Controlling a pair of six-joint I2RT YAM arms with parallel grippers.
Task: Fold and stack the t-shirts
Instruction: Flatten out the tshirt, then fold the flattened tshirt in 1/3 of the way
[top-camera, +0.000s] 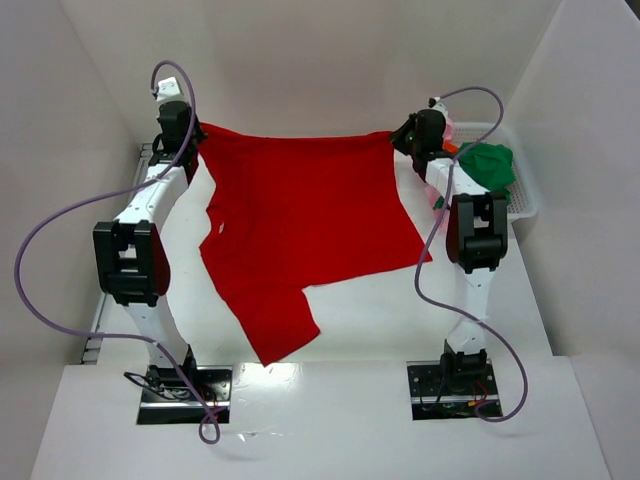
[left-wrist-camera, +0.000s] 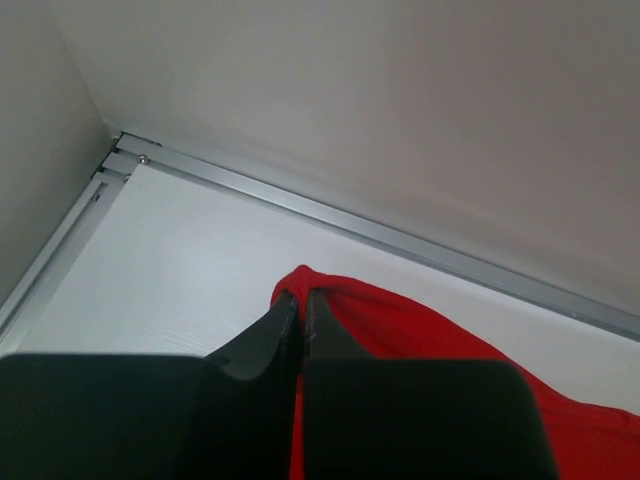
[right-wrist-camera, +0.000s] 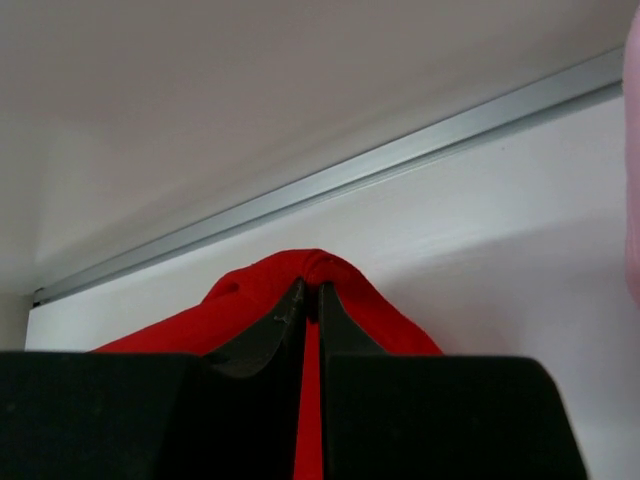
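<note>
- Left gripper (left-wrist-camera: 302, 302): jaws pressed together, pinching one corner of the red t-shirt (top-camera: 300, 220). Cloth bunches over the tips.
- Right gripper (right-wrist-camera: 311, 292): same, jaws closed on the opposite corner, with a red fold humped over the tips.
- The shirt's edge runs straight between the two grippers. The rest spreads back from them toward the arm bases over the white table (top-camera: 380, 320). One sleeve lies below the left gripper, and a longer flap lies nearest the bases.
- Just right of the right gripper: white lattice basket (top-camera: 524, 200) holding a bundled dark green t-shirt (top-camera: 490, 166). Slivers of a pink t-shirt (top-camera: 449, 128) and an orange t-shirt (top-camera: 452, 148) show by the wrist.
- Beyond both grippers: bare table strip, aluminium rail (left-wrist-camera: 400, 238), then white wall (top-camera: 320, 60).
</note>
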